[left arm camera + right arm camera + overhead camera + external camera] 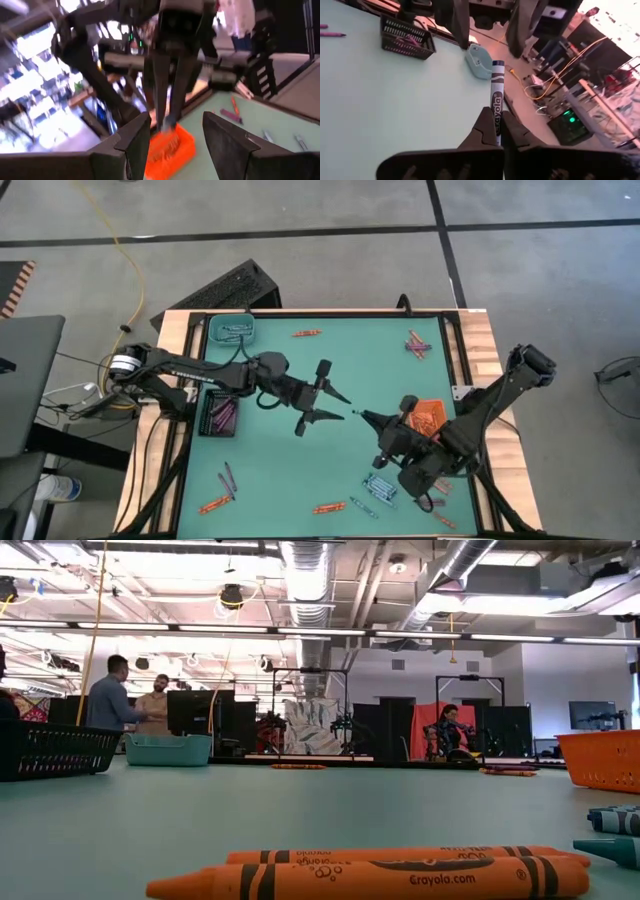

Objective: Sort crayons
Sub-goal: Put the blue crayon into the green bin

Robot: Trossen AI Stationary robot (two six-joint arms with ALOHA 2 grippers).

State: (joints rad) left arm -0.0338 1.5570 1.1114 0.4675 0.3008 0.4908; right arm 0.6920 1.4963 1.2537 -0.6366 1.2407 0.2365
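presently the right pincer (495,131), clamped on a pale blue-grey crayon (496,102), faces the left pincer (322,395) spread wide and empty above the desk (280,470); a mistimed release would drop it.

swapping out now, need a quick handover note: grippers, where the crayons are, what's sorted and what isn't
Right gripper: shut on a blue-grey crayon, held mid-table.
Left gripper: open, empty, facing it, as if to take the crayon.
Done: some crayons in the orange tray, the black tray and the teal tray.
Left: loose crayons along the near edge and far edge, plus the held one.
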